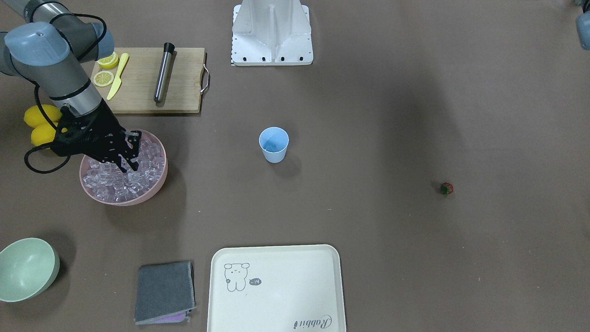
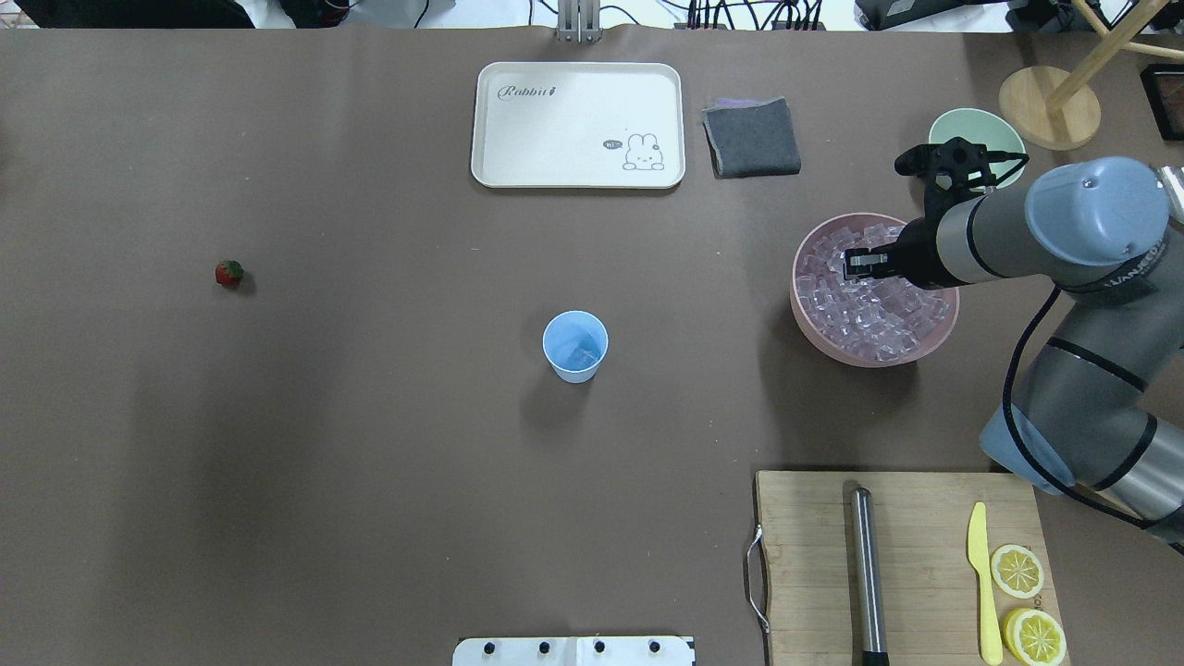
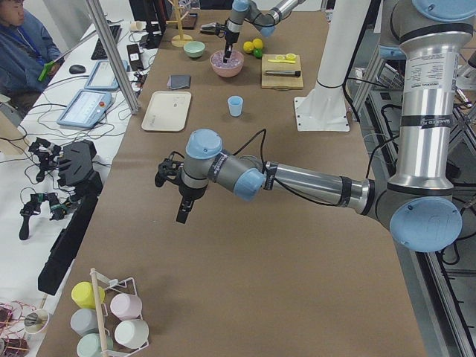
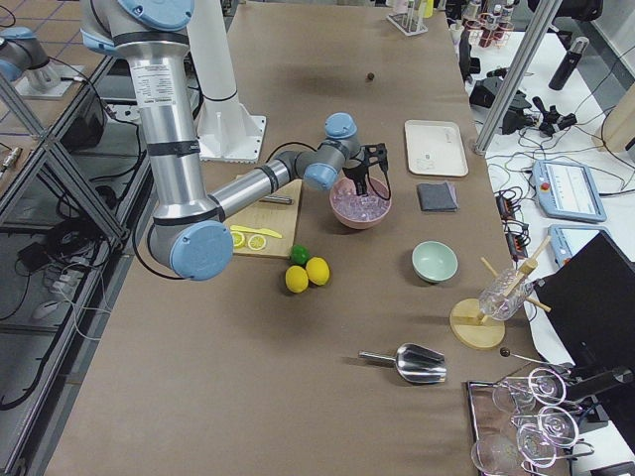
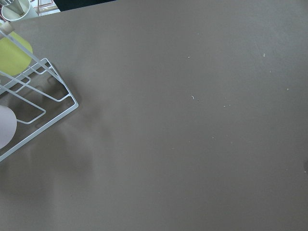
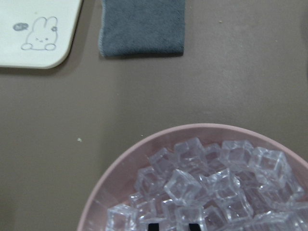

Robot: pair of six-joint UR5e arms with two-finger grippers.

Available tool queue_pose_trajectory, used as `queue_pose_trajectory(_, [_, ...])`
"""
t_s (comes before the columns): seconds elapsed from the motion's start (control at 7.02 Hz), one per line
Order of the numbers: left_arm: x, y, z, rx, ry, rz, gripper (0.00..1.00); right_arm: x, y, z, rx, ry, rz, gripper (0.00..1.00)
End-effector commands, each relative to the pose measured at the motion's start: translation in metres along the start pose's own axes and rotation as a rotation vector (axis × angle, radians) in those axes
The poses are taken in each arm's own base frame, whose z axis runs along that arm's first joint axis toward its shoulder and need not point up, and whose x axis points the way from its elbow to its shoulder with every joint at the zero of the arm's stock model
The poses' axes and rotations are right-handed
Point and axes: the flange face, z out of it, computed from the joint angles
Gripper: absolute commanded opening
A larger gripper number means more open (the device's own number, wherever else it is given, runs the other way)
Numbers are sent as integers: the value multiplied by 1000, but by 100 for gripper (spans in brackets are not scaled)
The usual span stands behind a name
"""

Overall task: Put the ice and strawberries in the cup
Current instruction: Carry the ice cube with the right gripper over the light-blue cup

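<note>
The light blue cup (image 2: 575, 345) stands upright mid-table, with one clear cube in it; it also shows in the front view (image 1: 274, 144). The ice (image 6: 202, 190) fills a pink bowl (image 2: 812, 319). My right gripper (image 1: 131, 166) reaches down into the ice, and its two fingertips (image 6: 153, 225) stand apart at the bottom of the right wrist view. The strawberry (image 2: 228, 272) lies alone far to my left. My left gripper (image 3: 182, 212) hangs over bare table far from the cup; I cannot tell whether it is open or shut.
A cutting board (image 2: 925, 518) carries a metal muddler (image 2: 865, 573), a yellow knife (image 2: 982, 583) and lemon slices (image 2: 1017, 571). Whole lemons (image 1: 39, 115), a pale green bowl (image 1: 25, 269), a grey cloth (image 1: 165, 291) and a white tray (image 1: 276, 288) ring the area.
</note>
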Motion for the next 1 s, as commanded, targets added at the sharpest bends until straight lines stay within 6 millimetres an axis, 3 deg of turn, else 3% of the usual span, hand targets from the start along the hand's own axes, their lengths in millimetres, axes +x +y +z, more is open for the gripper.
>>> queue_pose_trajectory(0.0, [-2,4,1,-5,-1,-6,98,-42,-23,-24,45,-77,-12,0])
queue_pose_trajectory(0.43, [-2,6,2,-9,3,-8,98,-105,-36,-37,83,-163,-52,0])
queue_pose_trajectory(0.57, [-2,6,2,-9,4,-8,98,-129,-31,-35,101,-181,-75,0])
queue_pose_trajectory(0.85, [2,5,1,-7,10,-20,98,-181,0,-23,130,-210,-122,0])
